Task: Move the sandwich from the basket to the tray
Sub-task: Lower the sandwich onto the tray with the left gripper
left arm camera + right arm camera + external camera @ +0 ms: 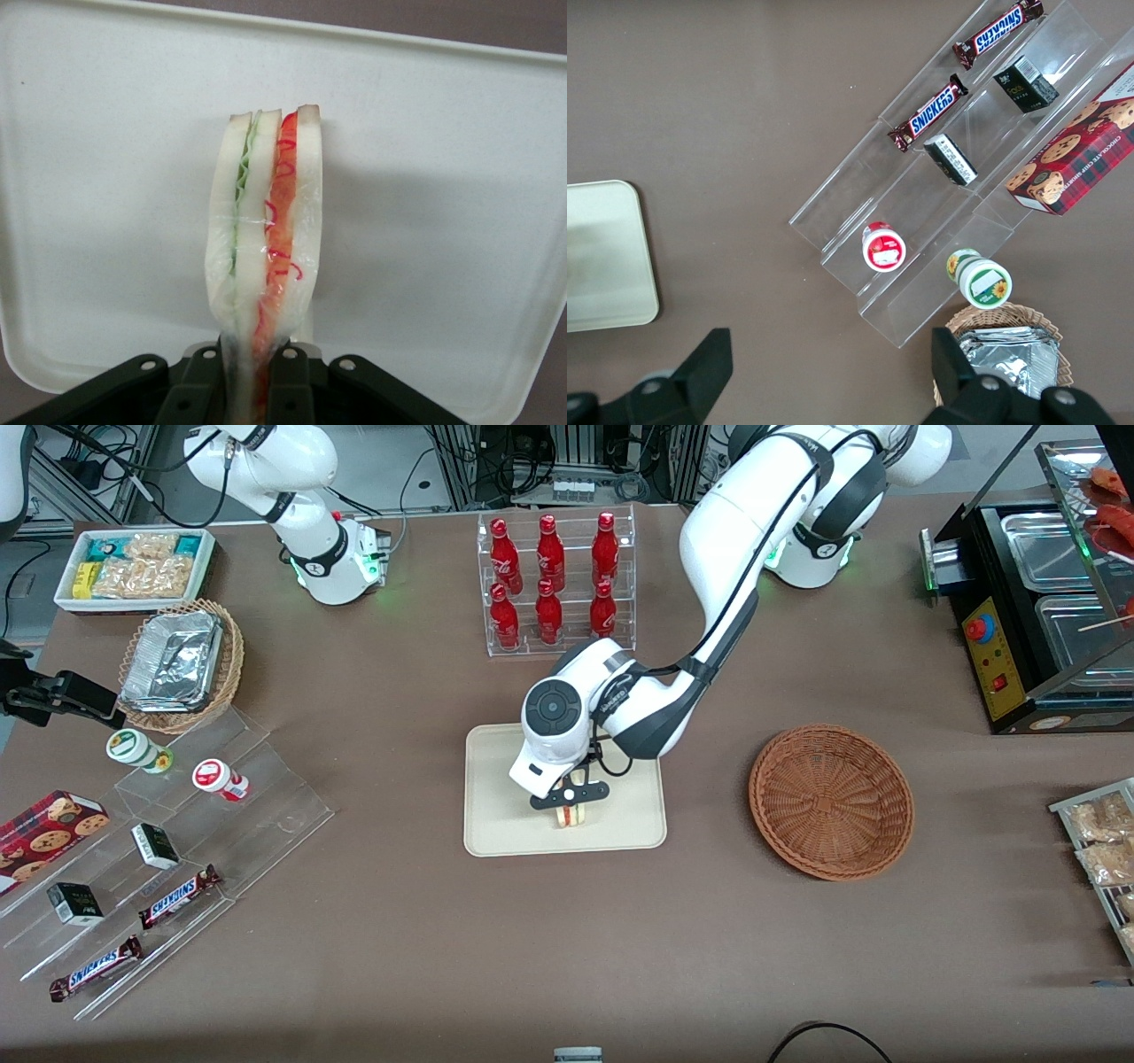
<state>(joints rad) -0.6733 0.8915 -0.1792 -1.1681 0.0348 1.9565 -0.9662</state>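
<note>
Sandwich (266,239) is held pinched edge-up in the closed gripper (570,797) over the tray (496,824), with the empty basket (831,802) at its 3 o'clock; lowering to contact before release is advised.

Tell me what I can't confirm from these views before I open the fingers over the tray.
- Contact between the sandwich and the tray: front view, the gripper covers its top; the wrist view doesn't settle it.
- The sandwich's gripped end: left wrist view, hidden between the fingers and cut off by the frame edge.
- The tray's middle: front view, covered by the arm.
- The basket shows empty.
</note>
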